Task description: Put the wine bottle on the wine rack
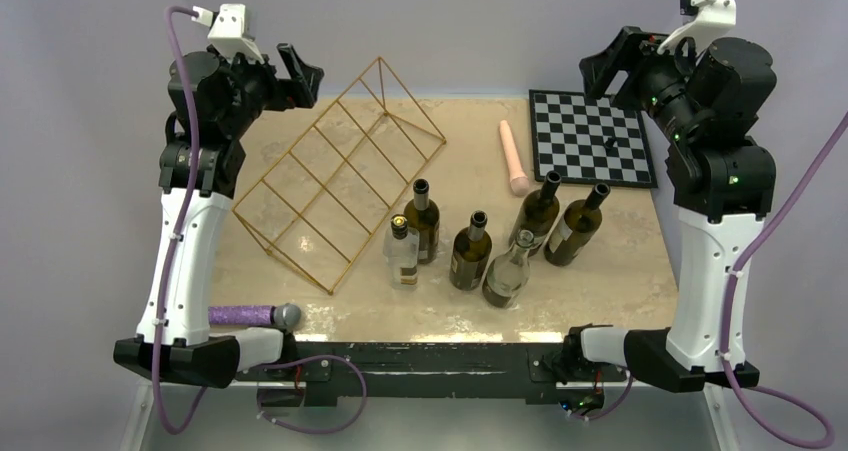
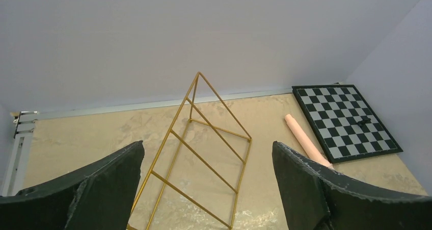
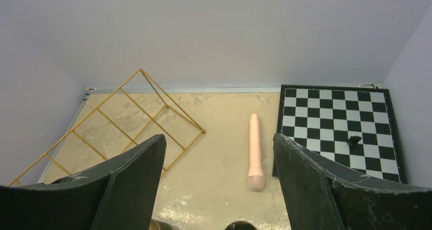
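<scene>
Six glass wine bottles (image 1: pixel 471 251) stand untouched beside the gold wire rack (image 1: pixel 338 184); left pincer (image 1: pixel 300 76) and right pincer (image 1: pixel 603 71) gape empty; grasping comes next.

The top view looks steeply down from above and behind the arms, taking in the whole table (image 1: pixel 640 261). The wrist views sit close behind the left end effector (image 2: pixel 207 144) and the right end effector (image 3: pixel 219 136), looking forward and down toward the far wall. All three share the wine rack (image 1: pixel 340 176) and chessboard (image 1: pixel 590 136).
</scene>
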Available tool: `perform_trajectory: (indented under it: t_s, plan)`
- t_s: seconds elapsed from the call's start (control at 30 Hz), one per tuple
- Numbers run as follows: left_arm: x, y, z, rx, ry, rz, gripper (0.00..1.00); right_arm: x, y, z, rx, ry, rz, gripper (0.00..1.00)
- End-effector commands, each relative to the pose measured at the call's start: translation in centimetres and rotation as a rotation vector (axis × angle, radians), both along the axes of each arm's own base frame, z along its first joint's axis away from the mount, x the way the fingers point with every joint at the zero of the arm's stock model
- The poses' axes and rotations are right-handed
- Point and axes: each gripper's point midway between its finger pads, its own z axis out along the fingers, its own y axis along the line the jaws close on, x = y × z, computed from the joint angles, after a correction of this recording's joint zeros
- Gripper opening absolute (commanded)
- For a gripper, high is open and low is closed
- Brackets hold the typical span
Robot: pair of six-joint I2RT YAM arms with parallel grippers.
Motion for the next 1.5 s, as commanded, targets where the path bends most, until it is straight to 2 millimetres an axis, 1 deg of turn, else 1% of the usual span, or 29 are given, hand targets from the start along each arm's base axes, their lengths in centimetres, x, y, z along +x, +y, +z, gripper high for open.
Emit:
perform_trajectory:
  t_s: [0.0, 0.1, 0.13, 0.2, 0.27, 0.33, 0.4, 0.47, 0.53, 0.63, 0.67, 0.7, 0.73, 0.83, 0.93, 0.97, 1.03, 1.1, 1.17, 1.27, 1.47]
  plan:
    - [-1.3, 0.3, 1.6, -0.018, -0.052, 0.012, 0.99, -0.9, 0.5, 1.0, 0.017, -0.04, 0.029, 0.82]
    - [-1.8, -0.4, 1.5, -0.029, -0.051, -0.034, 0.99, -1.1, 0.9, 0.8, 0.018, -0.039, 0.054, 0.85]
    - [-2.2, -1.1, 1.3, -0.032, -0.039, -0.077, 0.99, -1.2, 1.2, 0.8, 0.016, -0.041, 0.069, 0.85]
    - [-2.7, -1.7, 0.3, -0.024, -0.023, -0.118, 0.99, -1.5, 2.0, 0.8, 0.005, -0.047, 0.121, 0.87]
    - [-3.0, -1.8, -0.7, -0.017, -0.002, -0.131, 0.99, -2.0, 3.1, 0.8, -0.004, -0.062, 0.196, 0.89]
    - [-3.4, -2.0, -2.0, -0.003, 0.04, -0.151, 0.99, -2.8, 4.8, 1.0, -0.007, -0.081, 0.302, 0.92]
    - [-4.4, -3.3, -2.9, 0.003, 0.088, -0.241, 0.99, -3.4, 6.2, 1.1, -0.002, -0.091, 0.396, 0.93]
    - [-6.6, -5.4, -3.5, -0.007, 0.134, -0.39, 0.99, -4.0, 7.4, 1.4, 0.005, -0.103, 0.473, 0.93]
    - [-8.9, -7.3, -4.4, 0.005, 0.175, -0.486, 0.99, -4.1, 7.9, 1.6, 0.024, -0.106, 0.503, 0.93]
    - [-12.8, -9.1, -8.3, 0.157, 0.247, -0.554, 0.99, -4.4, 8.5, 1.0, 0.054, -0.076, 0.535, 0.93]
    - [-14.0, -9.5, -9.5, 0.184, 0.26, -0.585, 0.99, -4.5, 8.8, 0.5, 0.054, -0.065, 0.547, 0.93]
    - [-15.3, -9.8, -10.1, 0.192, 0.254, -0.616, 0.99, -4.6, 9.2, 0.1, 0.052, -0.061, 0.56, 0.93]
    - [-16.2, -10.0, -11.0, 0.185, 0.263, -0.636, 0.99, -4.6, 9.5, -0.1, 0.05, -0.058, 0.568, 0.93]
    - [-18.4, -10.5, -11.7, 0.136, 0.256, -0.682, 0.99, -5.1, 10.8, -0.6, 0.038, -0.044, 0.596, 0.95]
    - [-20.3, -10.9, -11.1, 0.094, 0.233, -0.706, 0.99, -5.2, 12.5, -1.0, 0.002, -0.009, 0.614, 0.96]
    - [-20.5, -10.8, -11.3, 0.086, 0.214, -0.698, 0.99, -5.2, 12.9, -1.3, -0.016, 0.0, 0.619, 0.95]
    - [-20.2, -10.8, -11.9, 0.073, 0.167, -0.671, 0.99, -4.6, 13.1, -1.5, -0.031, 0.006, 0.572, 0.94]
    - [-19.7, -10.9, -12.5, 0.057, 0.142, -0.646, 0.99, -4.5, 13.5, -1.5, -0.007, 0.002, 0.563, 0.93]
    - [-19.6, -11.2, -13.2, 0.048, 0.146, -0.644, 0.98, -4.6, 13.6, -1.1, 0.019, -0.009, 0.553, 0.92]
    - [-19.4, -12.2, -14.5, 0.028, 0.13, -0.656, 0.98, -4.8, 13.1, -0.9, 0.042, -0.03, 0.516, 0.92]
    - [-19.1, -14.9, -15.9, 0.019, 0.144, -0.733, 0.99, -5.4, 11.7, -1.0, 0.05, -0.057, 0.452, 0.92]
